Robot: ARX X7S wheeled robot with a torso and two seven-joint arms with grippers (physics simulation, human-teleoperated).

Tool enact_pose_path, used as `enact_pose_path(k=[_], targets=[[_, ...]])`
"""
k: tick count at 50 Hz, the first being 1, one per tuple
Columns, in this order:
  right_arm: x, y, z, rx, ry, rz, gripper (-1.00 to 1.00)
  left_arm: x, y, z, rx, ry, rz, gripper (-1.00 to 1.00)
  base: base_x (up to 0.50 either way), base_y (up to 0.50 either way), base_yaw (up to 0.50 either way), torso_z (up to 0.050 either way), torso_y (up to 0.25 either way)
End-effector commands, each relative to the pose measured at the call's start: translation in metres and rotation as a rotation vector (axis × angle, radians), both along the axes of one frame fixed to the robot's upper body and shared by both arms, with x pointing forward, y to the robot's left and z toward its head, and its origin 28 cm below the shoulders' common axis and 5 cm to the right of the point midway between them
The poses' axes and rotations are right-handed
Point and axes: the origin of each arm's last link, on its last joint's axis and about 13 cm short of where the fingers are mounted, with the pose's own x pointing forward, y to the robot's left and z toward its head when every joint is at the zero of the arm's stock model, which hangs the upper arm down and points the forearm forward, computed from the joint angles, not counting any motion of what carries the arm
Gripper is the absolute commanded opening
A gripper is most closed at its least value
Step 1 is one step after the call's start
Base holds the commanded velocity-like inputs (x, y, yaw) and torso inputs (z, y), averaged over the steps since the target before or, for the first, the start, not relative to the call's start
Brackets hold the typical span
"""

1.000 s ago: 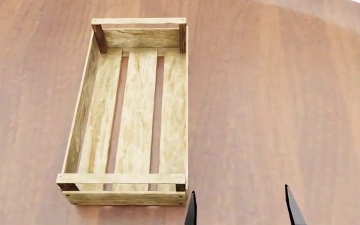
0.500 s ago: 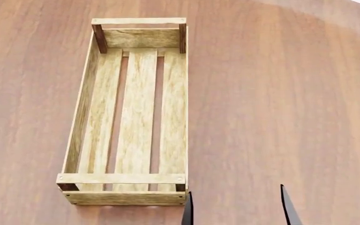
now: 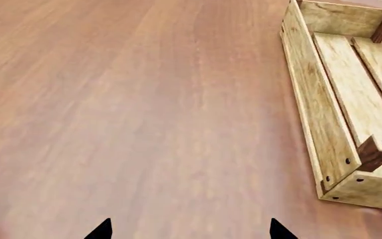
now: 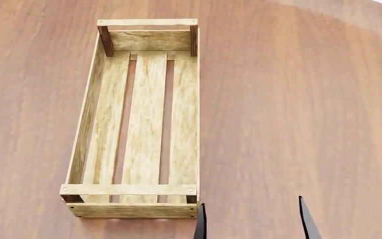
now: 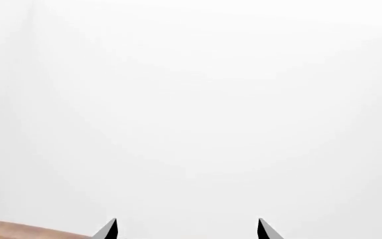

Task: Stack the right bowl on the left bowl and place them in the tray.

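Observation:
The tray (image 4: 85, 124), a long light-wood crate with three floor slats and dark corner posts, lies empty on the brown table, running away from me. Its near corner (image 3: 340, 164) shows in the left wrist view. My left gripper (image 3: 189, 230) is open over bare table beside the tray's long side, holding nothing. Two black fingertips at the bottom of the head view, just right of the tray's near end, look like my right gripper (image 4: 252, 219). In its own wrist view the right gripper (image 5: 187, 230) is open and empty, facing white background. Both bowls are out of view.
The wooden table (image 4: 297, 109) spreads wide on both sides of the tray. Its curved far edge (image 4: 377, 6) shows at the top right of the head view, with white beyond. A sliver of table (image 5: 18, 230) appears in the right wrist view.
The two fingertips at the bottom of the head view have shifted slightly left. The tray has not moved.

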Motion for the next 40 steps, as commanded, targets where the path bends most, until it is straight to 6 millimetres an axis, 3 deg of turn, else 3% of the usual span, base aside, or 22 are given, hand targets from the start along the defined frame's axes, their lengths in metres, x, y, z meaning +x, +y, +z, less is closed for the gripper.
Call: enact_pose_path(k=[1,26,40], targets=[[0.002,-0.001,0.001,-0.016,-0.014,-0.015,1.0,-0.002,0.002,-0.011,-0.022,0.048,0.007,1.0,0.0,0.0,0.0,0.0,0.0],[0.001,-0.002,0.001,-0.014,-0.011,-0.02,1.0,-0.007,0.005,-0.028,-0.032,0.123,0.033,1.0,0.0,0.0,0.0,0.0,0.0],[0.001,-0.002,-0.001,-0.015,-0.008,-0.02,1.0,-0.01,0.008,-0.027,-0.044,0.131,0.068,1.0,0.0,0.0,0.0,0.0,0.0]])
